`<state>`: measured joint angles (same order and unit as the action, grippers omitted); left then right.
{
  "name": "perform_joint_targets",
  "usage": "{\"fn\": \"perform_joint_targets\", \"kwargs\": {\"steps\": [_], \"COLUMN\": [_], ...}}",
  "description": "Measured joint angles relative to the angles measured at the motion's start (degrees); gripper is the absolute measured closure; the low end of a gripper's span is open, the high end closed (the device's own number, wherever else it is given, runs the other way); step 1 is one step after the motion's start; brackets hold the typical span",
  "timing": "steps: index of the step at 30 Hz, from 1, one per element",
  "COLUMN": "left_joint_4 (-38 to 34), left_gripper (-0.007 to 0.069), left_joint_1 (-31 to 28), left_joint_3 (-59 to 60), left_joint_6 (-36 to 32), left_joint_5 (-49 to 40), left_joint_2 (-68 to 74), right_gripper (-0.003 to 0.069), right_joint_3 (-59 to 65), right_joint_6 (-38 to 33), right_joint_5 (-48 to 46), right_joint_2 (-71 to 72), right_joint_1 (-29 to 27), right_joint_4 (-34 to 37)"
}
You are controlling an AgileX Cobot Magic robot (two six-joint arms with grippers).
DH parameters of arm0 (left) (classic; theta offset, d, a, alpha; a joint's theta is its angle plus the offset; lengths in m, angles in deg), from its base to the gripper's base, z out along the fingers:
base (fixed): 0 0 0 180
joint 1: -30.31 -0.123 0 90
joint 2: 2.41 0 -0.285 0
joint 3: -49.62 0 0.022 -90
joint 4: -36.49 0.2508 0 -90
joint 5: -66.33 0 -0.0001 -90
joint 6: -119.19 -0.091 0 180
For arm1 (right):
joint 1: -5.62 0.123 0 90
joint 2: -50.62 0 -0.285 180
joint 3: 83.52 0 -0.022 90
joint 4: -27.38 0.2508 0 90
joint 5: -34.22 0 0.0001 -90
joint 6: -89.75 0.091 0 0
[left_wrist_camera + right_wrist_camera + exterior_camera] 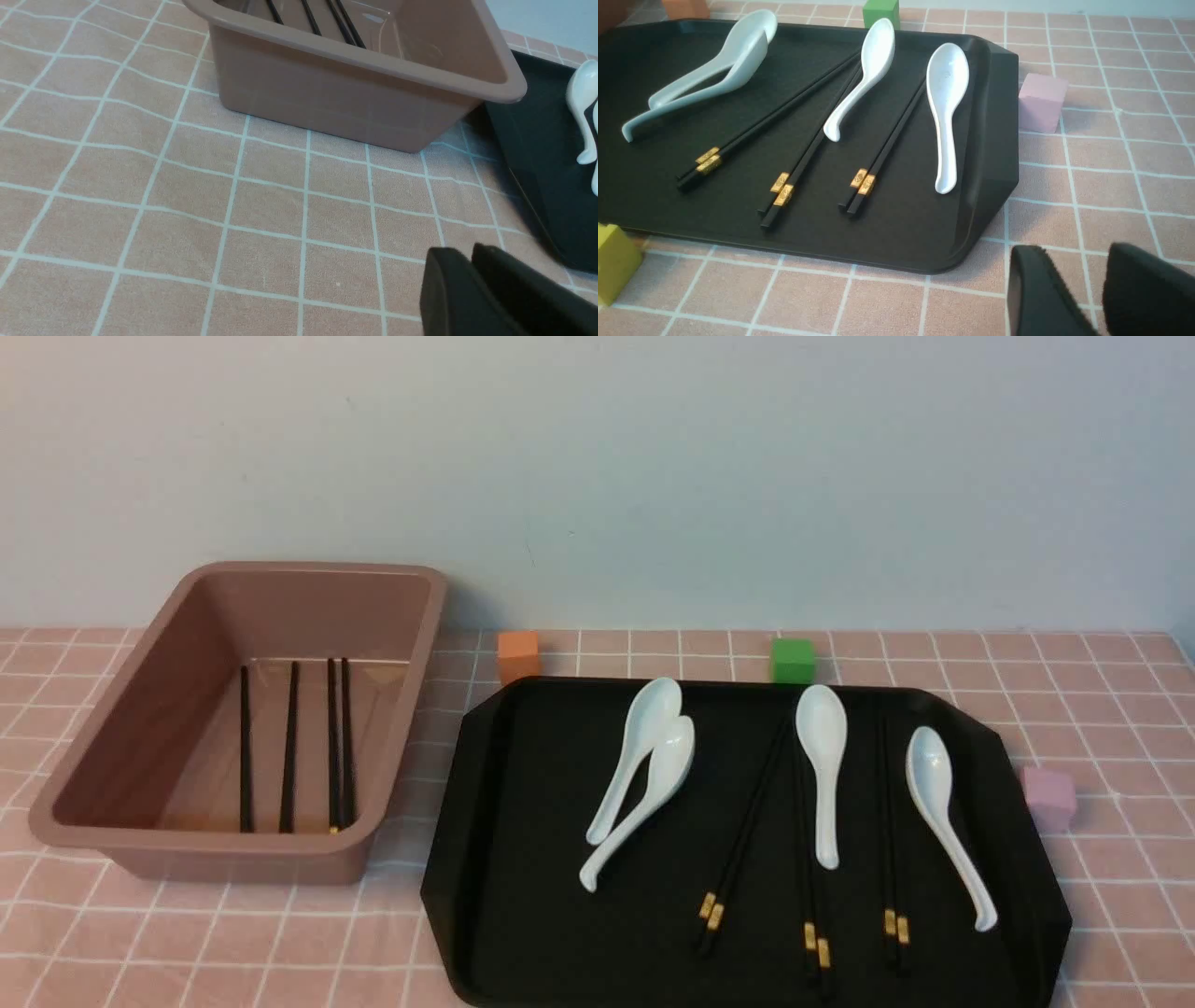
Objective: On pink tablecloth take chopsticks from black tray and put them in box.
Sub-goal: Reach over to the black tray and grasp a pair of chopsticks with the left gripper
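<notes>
tablecloth [1102, 705] pink, white grid | tray [523, 859] black | box [140, 728] brownish-pink | spoons [822, 728] white

Of our left gripper [471, 254] we see two matte black fingers [448, 289], smooth, with blunt, rounded tips. Our right gripper [1076, 254] has the same matte black fingers [1143, 289], thick and round-tipped, one with a slightly rough-looking edge.

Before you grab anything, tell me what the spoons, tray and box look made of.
The spoons: likely glazed ceramic, glossy white with bright highlights. The black tray: probably plastic, mostly matte, with a slight sheen along the rim. The box: seemingly moulded plastic, smooth with a faint sheen, rounded flared rim.
</notes>
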<state>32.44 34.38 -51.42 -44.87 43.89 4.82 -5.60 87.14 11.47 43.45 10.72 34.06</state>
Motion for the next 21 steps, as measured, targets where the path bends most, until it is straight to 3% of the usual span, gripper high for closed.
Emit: {"fn": "perform_joint_targets", "kwargs": {"steps": [21], "left_joint_4": [0.00], "left_gripper": [0.0526], "left_joint_1": [0.00], "left_joint_3": [0.00], "left_joint_6": [0.00], "left_joint_5": [0.00], "left_joint_2": [0.00], "right_gripper": [0.0419], "right_joint_3": [0.00], "right_joint_6": [0.00], "right_joint_5": [0.00], "right_joint_2": [0.00], "right_joint_1": [0.00], "right_joint_4": [0.00]}}
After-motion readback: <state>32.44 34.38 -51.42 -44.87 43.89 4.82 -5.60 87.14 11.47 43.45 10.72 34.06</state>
